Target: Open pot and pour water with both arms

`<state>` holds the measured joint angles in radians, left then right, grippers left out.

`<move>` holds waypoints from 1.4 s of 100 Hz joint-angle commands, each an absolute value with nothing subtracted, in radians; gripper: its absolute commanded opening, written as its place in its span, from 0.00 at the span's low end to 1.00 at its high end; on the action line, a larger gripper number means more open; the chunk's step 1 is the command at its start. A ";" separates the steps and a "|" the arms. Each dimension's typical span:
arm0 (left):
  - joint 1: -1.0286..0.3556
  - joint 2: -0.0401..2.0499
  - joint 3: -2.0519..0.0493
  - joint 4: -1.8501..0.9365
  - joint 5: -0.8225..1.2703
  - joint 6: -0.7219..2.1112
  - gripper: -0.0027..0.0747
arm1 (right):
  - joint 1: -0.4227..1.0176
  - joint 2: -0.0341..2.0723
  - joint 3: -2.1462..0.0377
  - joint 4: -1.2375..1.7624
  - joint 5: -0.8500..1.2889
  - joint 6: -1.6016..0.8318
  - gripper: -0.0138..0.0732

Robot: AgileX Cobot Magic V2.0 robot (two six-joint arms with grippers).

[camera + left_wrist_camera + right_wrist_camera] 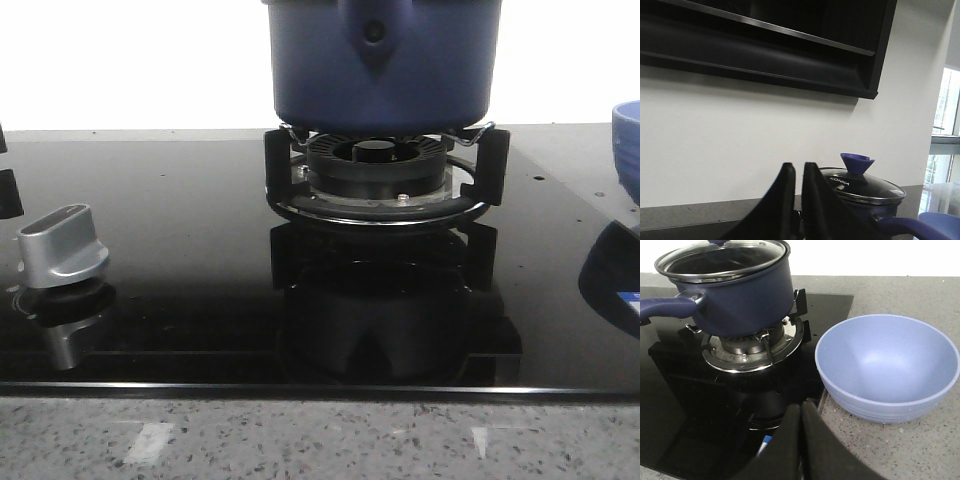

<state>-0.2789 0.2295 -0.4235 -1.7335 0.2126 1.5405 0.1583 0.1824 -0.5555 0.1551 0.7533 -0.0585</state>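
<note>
The dark blue pot [380,60] stands on the gas burner [378,170] at the middle back. Its glass lid [865,185] with a blue knob [857,162] sits on it. The pot's handle [665,307] sticks out to the front. In the left wrist view my left gripper [798,167] is shut and empty, beside the pot [885,210] and apart from it. My right gripper [801,407] is shut and empty, low over the cooktop's edge, short of the pot [745,300] and near the bowl. Neither gripper shows in the front view.
A light blue bowl [887,365] stands empty on the speckled counter right of the black glass cooktop [180,200]. A silver control knob [62,245] sits at the cooktop's front left. A dark range hood [765,45] hangs on the wall above.
</note>
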 commanded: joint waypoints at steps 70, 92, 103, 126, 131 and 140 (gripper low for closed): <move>-0.279 0.239 -0.439 -1.552 0.185 1.516 0.01 | 0.159 0.194 -0.579 0.150 0.683 -0.068 0.08; -0.279 0.239 -0.396 -0.455 0.293 0.440 0.01 | 0.159 0.194 -0.579 0.150 0.683 -0.068 0.08; -0.279 0.237 -0.320 -0.174 0.248 0.202 0.01 | 0.159 0.194 -0.579 0.150 0.683 -0.068 0.08; -0.278 0.155 -0.075 -0.159 -0.097 0.199 0.01 | 0.159 0.194 -0.579 0.150 0.683 -0.068 0.08; -0.268 0.125 -0.043 -0.159 -0.108 0.199 0.01 | 0.159 0.194 -0.579 0.150 0.683 -0.068 0.08; -0.229 0.074 -0.005 -0.159 -0.062 0.197 0.01 | 0.159 0.194 -0.579 0.150 0.683 -0.068 0.08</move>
